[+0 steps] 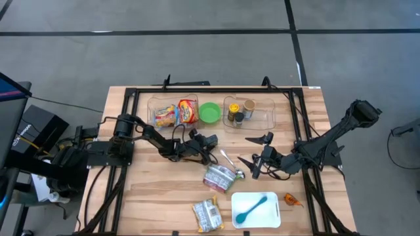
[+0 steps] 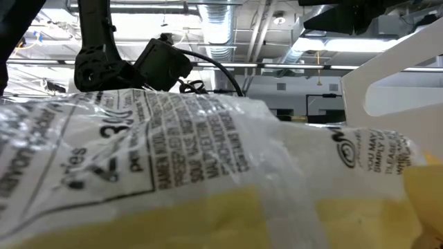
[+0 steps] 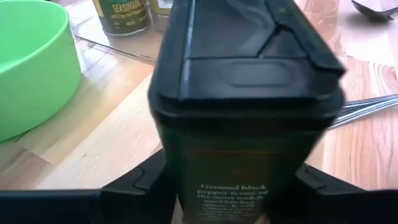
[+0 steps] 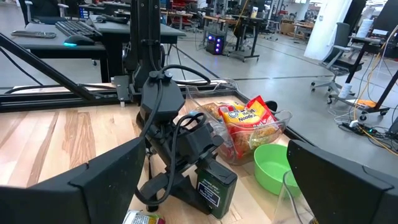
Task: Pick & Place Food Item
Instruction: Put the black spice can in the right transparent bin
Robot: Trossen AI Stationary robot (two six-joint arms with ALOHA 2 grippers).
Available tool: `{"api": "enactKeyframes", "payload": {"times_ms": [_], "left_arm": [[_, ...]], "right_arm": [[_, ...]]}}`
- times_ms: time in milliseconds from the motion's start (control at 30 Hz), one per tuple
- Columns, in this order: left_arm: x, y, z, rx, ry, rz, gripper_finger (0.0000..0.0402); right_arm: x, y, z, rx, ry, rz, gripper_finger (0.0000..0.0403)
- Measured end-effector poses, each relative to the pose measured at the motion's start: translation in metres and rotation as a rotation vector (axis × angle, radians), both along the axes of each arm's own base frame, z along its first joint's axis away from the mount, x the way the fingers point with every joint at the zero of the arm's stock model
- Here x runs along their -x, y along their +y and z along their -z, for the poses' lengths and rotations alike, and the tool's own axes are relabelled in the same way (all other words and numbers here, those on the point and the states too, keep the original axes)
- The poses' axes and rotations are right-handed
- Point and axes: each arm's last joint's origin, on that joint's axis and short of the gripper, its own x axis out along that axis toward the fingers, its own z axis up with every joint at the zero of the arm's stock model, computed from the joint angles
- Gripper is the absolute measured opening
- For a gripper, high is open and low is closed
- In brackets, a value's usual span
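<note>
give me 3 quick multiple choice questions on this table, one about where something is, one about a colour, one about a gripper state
1. Where is the blue spoon?
A. on the white tray
B. in the green bowl
C. on the floor

2. What colour is the bowl?
A. red
B. green
C. white

3. How is the right gripper?
A. shut on a can
B. shut, empty
C. open, empty

Answers: 1 A, the spoon lies on the tray at the table's near edge. 2 B, it is bright green. 3 C, its fingers stand wide apart with nothing between.

Upright black pepper tin [image 3: 245,124] mid-table
</note>
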Motion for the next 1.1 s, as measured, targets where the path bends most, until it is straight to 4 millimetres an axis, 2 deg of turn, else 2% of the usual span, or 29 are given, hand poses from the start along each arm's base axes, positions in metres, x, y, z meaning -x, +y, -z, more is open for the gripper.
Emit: {"api": "enactKeyframes", "payload": {"times_ms": [300, 1100], "left_arm": [[-0.0001, 0.0, -0.0003, 0.001, -0.002, 0.001, 0.0139], [-0.0001, -0.0001, -0.0004, 0.006, -0.003, 0.002, 0.0149]], "right_arm": [[0.0, 0.0, 0.0, 0.0, 0.0, 0.0, 0.0386], [0.0001, 0.0001, 0.0001, 0.0, 0.001, -0.001, 0.0386]]}}
